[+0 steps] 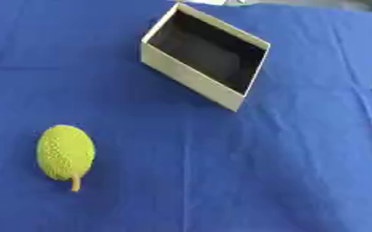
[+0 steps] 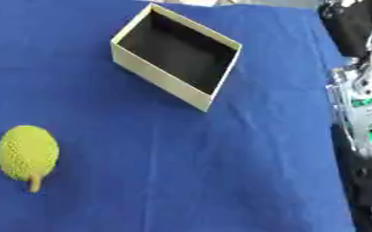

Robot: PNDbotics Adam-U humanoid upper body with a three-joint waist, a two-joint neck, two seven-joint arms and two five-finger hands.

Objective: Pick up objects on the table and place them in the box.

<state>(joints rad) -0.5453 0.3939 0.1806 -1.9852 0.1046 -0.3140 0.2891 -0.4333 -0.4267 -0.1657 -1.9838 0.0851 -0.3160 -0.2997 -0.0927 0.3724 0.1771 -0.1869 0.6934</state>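
Bumpy yellow-green fruit (image 1: 65,152) lying near-left on blue cloth (image 1: 221,172), well apart from open box (image 1: 191,78) sitting askew far-centre. Hands not showing, fingers partly open.

A lab test bench: blue cloth (image 1: 221,181) over the table (bare machine hardware (image 2: 364,104) beside it).

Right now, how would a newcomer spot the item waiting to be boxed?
Start from the blue cloth covering the table, with an open cream box at its far middle. Toward the near left lies a yellow-green bumpy oval fruit with a short stem, the only loose item.
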